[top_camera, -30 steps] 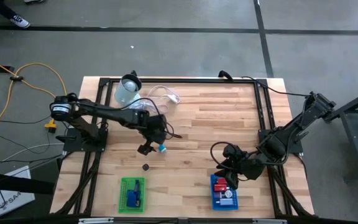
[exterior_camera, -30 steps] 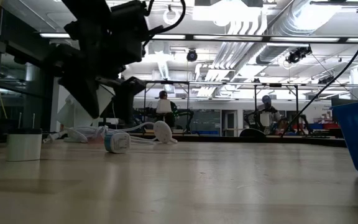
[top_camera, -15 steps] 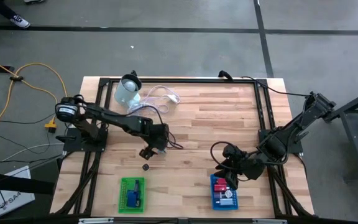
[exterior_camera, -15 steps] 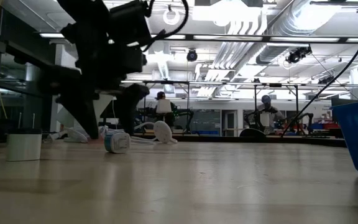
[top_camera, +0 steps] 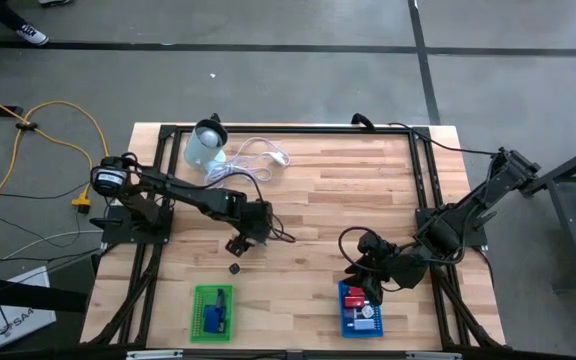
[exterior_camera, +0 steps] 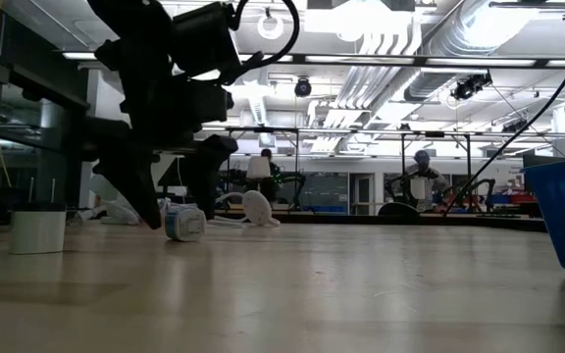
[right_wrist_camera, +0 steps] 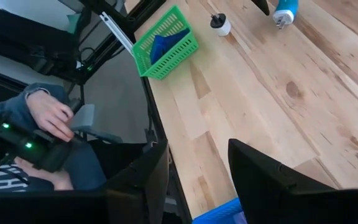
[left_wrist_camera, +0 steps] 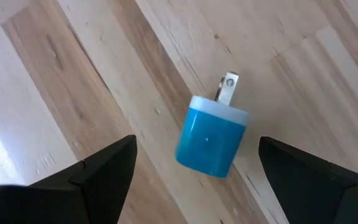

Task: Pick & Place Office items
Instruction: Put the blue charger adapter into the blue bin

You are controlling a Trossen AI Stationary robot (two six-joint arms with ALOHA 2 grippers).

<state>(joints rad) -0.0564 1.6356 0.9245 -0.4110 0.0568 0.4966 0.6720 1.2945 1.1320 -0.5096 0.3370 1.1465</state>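
Note:
A blue plug-in charger (left_wrist_camera: 212, 142) with a metal prong lies on its side on the wooden table (top_camera: 348, 200). My left gripper (left_wrist_camera: 194, 180) hangs open just above it, one finger on each side and neither touching; in the low view the gripper (exterior_camera: 177, 201) straddles the charger (exterior_camera: 183, 224). From above the gripper (top_camera: 246, 240) hides the charger. A small round black-and-white piece (top_camera: 234, 268) stands nearer the front edge. My right gripper (top_camera: 368, 276) is open above the blue basket (top_camera: 361, 310), with nothing between its fingers (right_wrist_camera: 197, 171).
A green basket (top_camera: 213, 311) with blue pieces stands at the front left; the blue basket holds red and white pieces. A pale round container (top_camera: 206, 148) and a coiled white cable (top_camera: 260, 153) lie at the far left. A person's hands (right_wrist_camera: 48, 118) show beyond the table's edge.
My left gripper has moved toward the near edge and down, turning a little, and stayed open. The blue charger, which lay beside it a second ago, is now between its fingers. The charger has not moved.

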